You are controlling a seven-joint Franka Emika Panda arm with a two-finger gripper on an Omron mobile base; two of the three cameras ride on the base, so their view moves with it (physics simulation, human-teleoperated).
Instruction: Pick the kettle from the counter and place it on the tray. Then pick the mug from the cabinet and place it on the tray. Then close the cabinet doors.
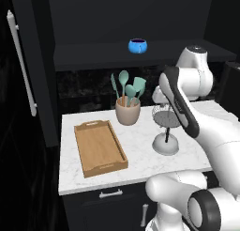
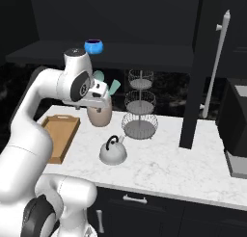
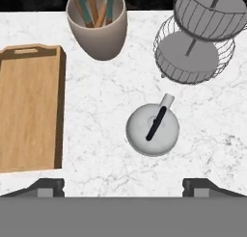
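Tabletop (image 1: 140,166): white marble pattern, over dark drawers with silver handles. Kettle (image 3: 153,129): squat grey dome with a black arched handle and short spout, standing upright on the tabletop, near the foot of the wire basket stand (image 2: 140,106) and well apart from the tray. Tray (image 1: 100,148): light-brown wood, raised rim, cut-out end handles, lying flat at the left part of the tabletop with nothing on it. Crock (image 1: 127,112): beige, holding teal and wooden utensils, standing behind the tray's far corner and beside the basket stand. Mug (image 1: 138,45): bright blue, dark inside, standing on the shelf of the dark cabinet (image 1: 93,56) above the crock. Cabinet door (image 2: 202,67): dark, swung open, with a long vertical silver bar handle; a second open door (image 1: 28,70) stands on the other side. Hand (image 3: 123,185): raised over the tabletop and pointing down at the kettle, fingers spread wide to either side, released, grasping nothing and touching nothing.
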